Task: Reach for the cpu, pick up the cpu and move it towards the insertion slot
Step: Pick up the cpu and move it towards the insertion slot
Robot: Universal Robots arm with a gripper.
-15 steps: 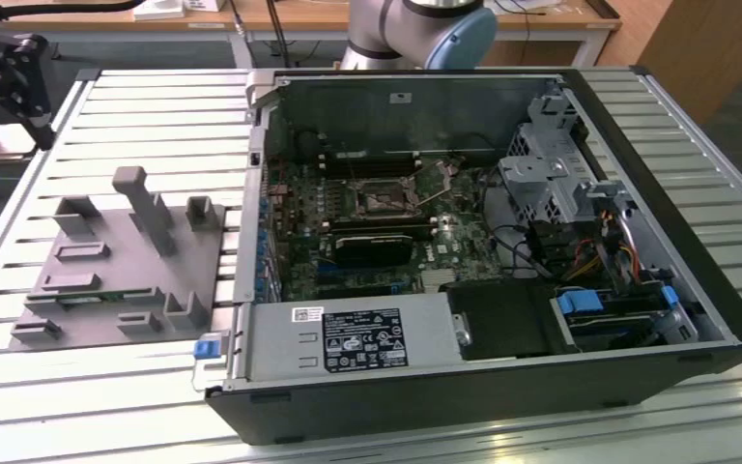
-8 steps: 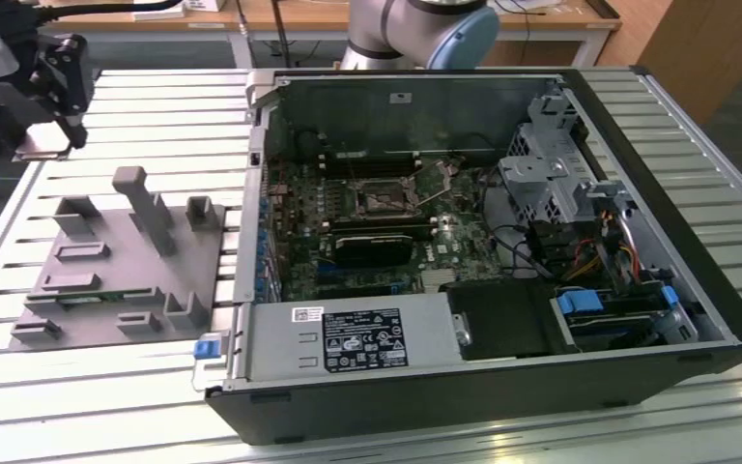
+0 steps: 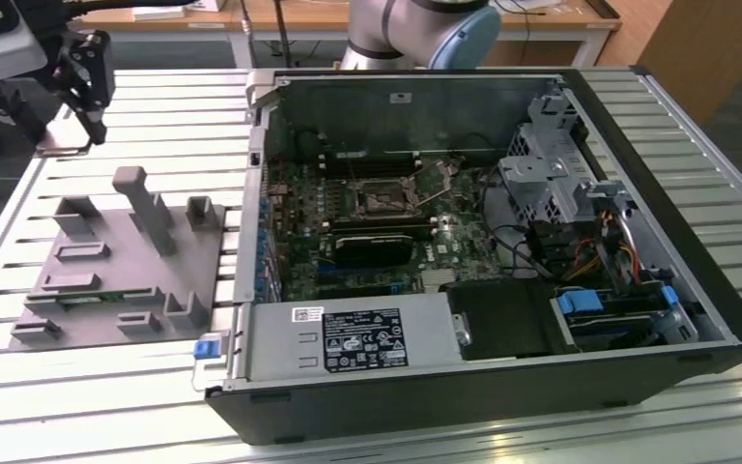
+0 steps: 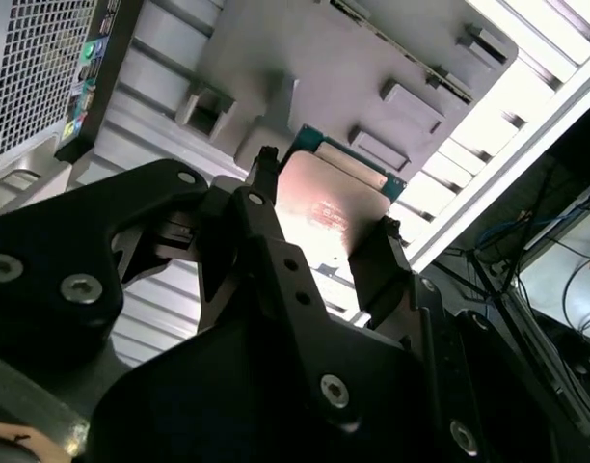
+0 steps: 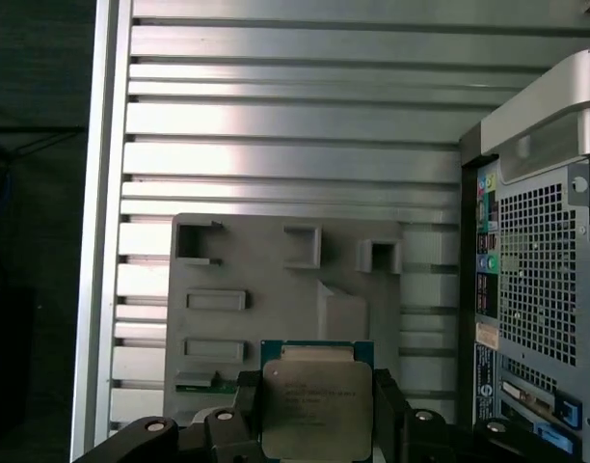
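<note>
I have the claw (image 5: 317, 410) pinching the cpu (image 5: 314, 386) by two opposite edges (silver top toward the first wrist view), hanging clear above the grey tray (image 5: 237, 260), well apart from the insertion slot (image 3: 382, 200).

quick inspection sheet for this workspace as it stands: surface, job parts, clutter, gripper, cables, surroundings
surface: slatted metal table, carrying a grey tray and an open computer case.
job's things: the cpu is off the tray, clamped in the gripper; the insertion slot on the green board inside the case appears vacant.
clutter: nothing seen.
grippers: gripper shut on the cpu, hanging above the tray, at the exterior view's left.
cables: coloured wire bundle inside the case, at the exterior view's right.
surroundings: wooden desks behind the table.
</note>
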